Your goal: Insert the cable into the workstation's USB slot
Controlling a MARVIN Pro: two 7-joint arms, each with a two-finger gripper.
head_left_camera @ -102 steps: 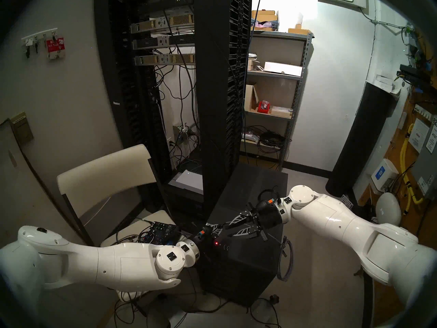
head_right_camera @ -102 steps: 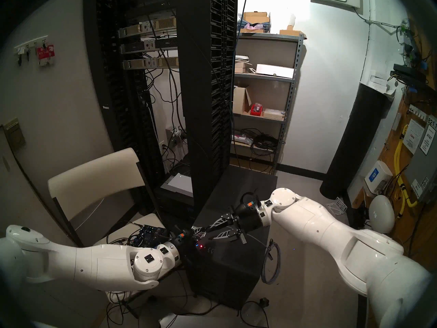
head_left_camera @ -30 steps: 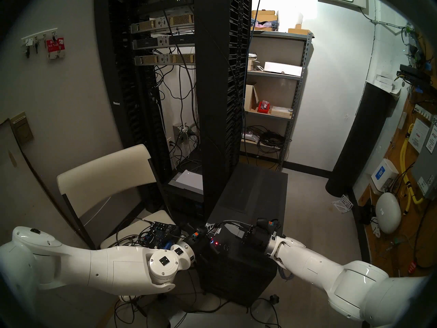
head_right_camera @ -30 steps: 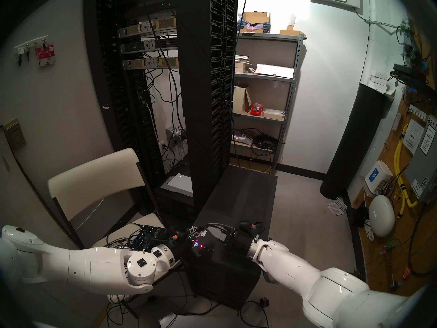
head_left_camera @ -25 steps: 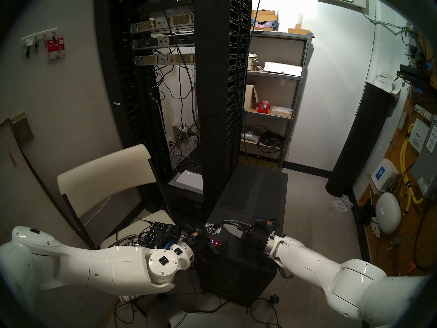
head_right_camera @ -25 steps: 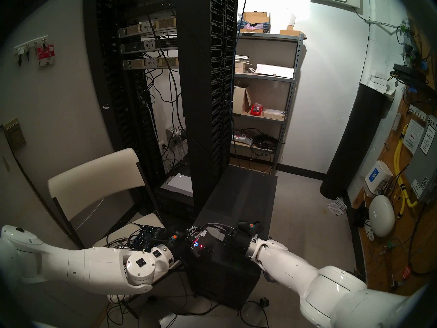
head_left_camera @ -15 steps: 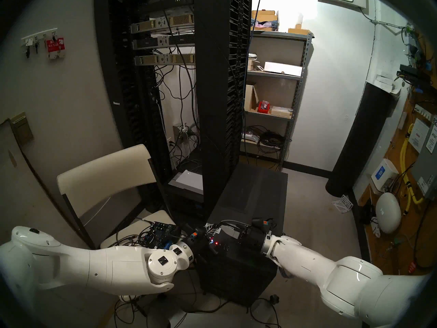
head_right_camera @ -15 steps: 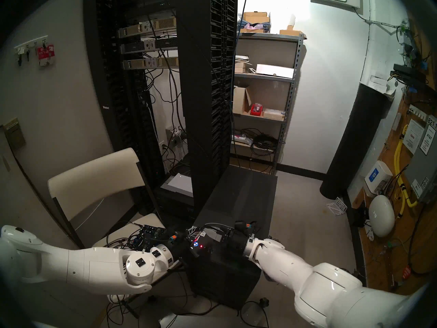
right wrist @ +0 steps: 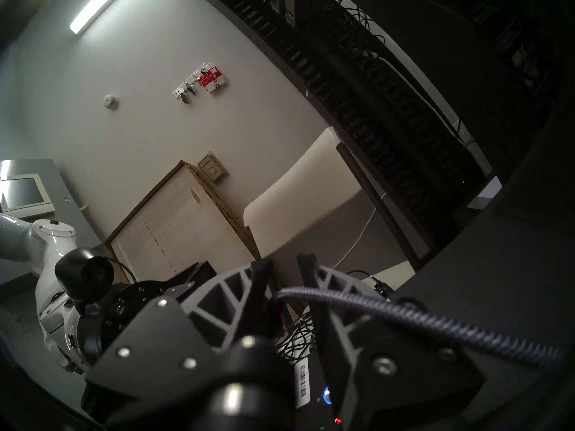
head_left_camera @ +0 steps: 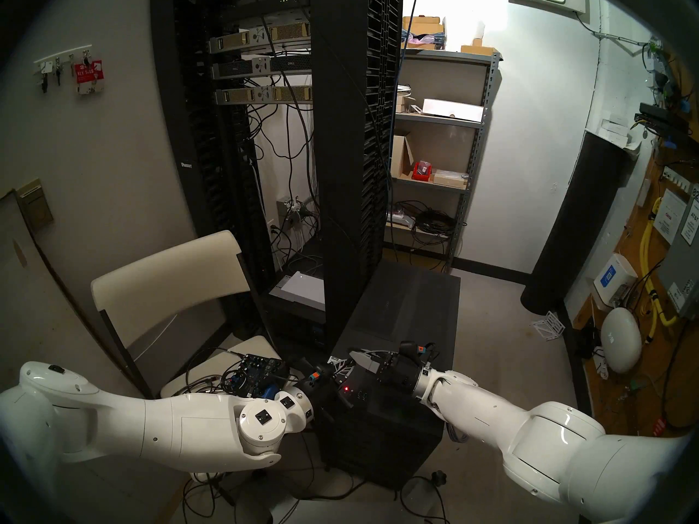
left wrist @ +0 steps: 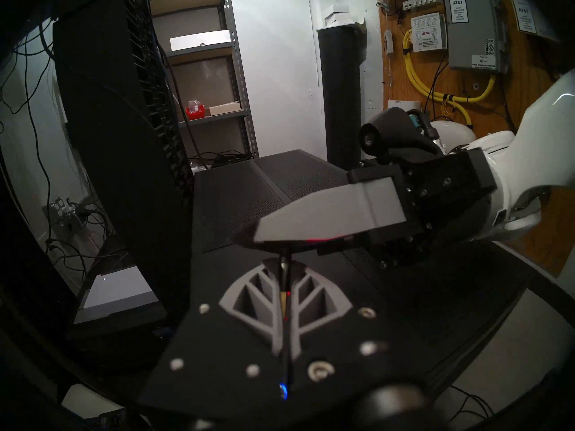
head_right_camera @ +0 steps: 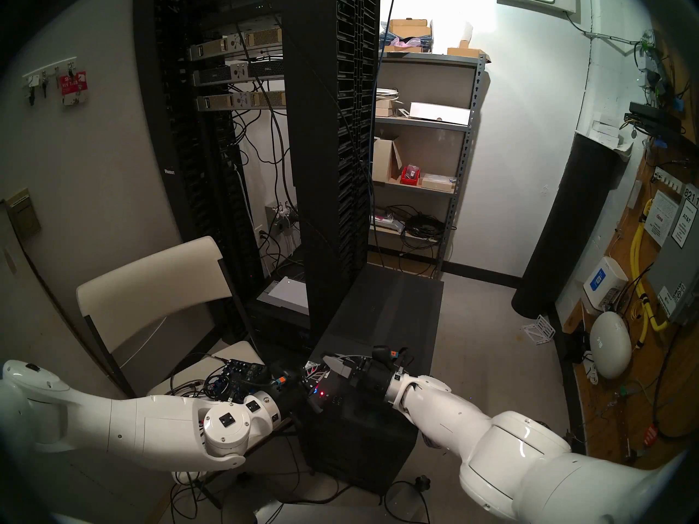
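The insertion is not yet done: the USB slot (head_left_camera: 365,395), the one of the twin pair farther from the red light (head_left_camera: 345,389), sits bare at the front edge of the workstation (head_left_camera: 378,436) top, with no plug in it. The braided grey cable (right wrist: 404,315) is off the floor at its working end and held above the workstation's front left corner, while its slack hangs down the workstation's right side. The left end effector (left wrist: 284,267) is clenched on a thin dark-and-brassy piece that I take to be the cable's plug. The right end effector (right wrist: 283,261) is released, its jaws standing apart on either side of the cable just beside the left one's tips; no pinch shows. This looks like a hand-over or regrasp of the plug end. What seems left is a firm, well-aligned grip, bringing the plug down to the slot, and pushing it home.
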